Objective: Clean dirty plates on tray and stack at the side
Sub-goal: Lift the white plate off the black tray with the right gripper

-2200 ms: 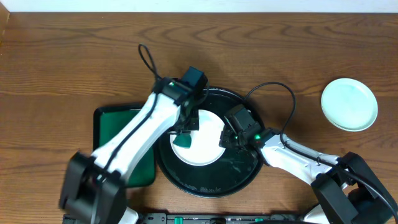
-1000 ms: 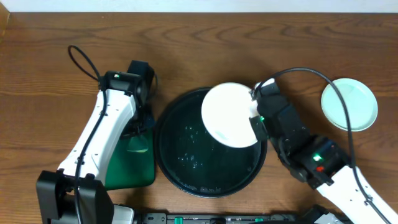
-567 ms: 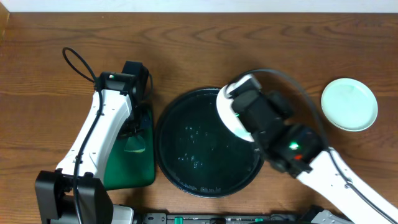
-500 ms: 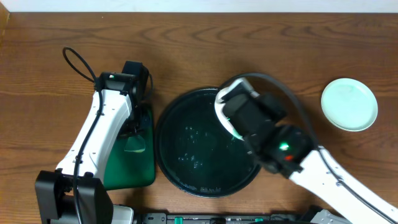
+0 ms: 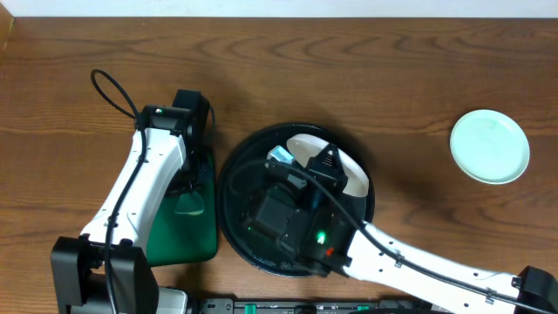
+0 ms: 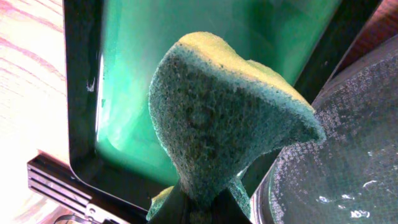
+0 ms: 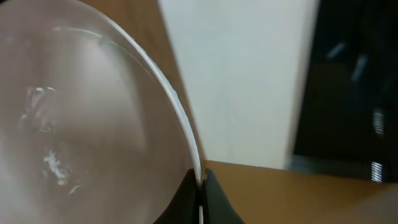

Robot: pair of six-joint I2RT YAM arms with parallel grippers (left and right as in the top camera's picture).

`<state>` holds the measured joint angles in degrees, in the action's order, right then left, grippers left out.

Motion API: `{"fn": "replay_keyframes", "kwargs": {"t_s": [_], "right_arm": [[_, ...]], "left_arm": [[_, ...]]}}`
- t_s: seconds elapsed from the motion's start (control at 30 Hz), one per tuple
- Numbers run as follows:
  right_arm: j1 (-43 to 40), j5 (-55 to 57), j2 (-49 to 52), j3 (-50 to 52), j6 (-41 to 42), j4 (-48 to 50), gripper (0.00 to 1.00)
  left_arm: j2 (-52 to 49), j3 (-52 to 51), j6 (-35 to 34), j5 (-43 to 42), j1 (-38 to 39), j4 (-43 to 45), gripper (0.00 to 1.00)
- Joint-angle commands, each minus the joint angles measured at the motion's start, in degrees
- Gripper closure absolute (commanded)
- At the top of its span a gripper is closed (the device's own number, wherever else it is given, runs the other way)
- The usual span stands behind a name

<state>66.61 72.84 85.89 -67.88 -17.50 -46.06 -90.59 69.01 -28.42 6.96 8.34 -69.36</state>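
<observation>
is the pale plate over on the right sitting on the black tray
No, the pale plate lies on the bare wooden table, well apart from the black tray.

Top camera looks straight down at the counter (image 5: 349,70). Wrist cameras sit close: left over green tray (image 6: 124,93), right beside plate (image 7: 93,124).

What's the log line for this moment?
left gripper: shut on sponge, over green tray | right gripper: shut on held plate rim, over black tray | side plate: on table, right
</observation>
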Motion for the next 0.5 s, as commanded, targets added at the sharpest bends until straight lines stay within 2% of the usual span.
{"fn": "replay_keyframes", "kwargs": {"t_s": [0.0,0.33,0.47], "right_arm": [[1.99,10.56,0.07,-1.66,-2.84,1.07,0.99],[5.4,11.34,0.07,-1.66,-4.42,5.66,0.99],[4.7,6.8,0.07,-1.66,-1.2,7.37,0.99]], "left_arm": [[0.35,-0.35,0.76,1.49,-0.31,-0.15,0.93],[0.35,-0.35,0.76,1.46,-0.31,-0.17,0.93],[0.35,-0.35,0.76,1.44,-0.31,-0.17,0.93]]}}
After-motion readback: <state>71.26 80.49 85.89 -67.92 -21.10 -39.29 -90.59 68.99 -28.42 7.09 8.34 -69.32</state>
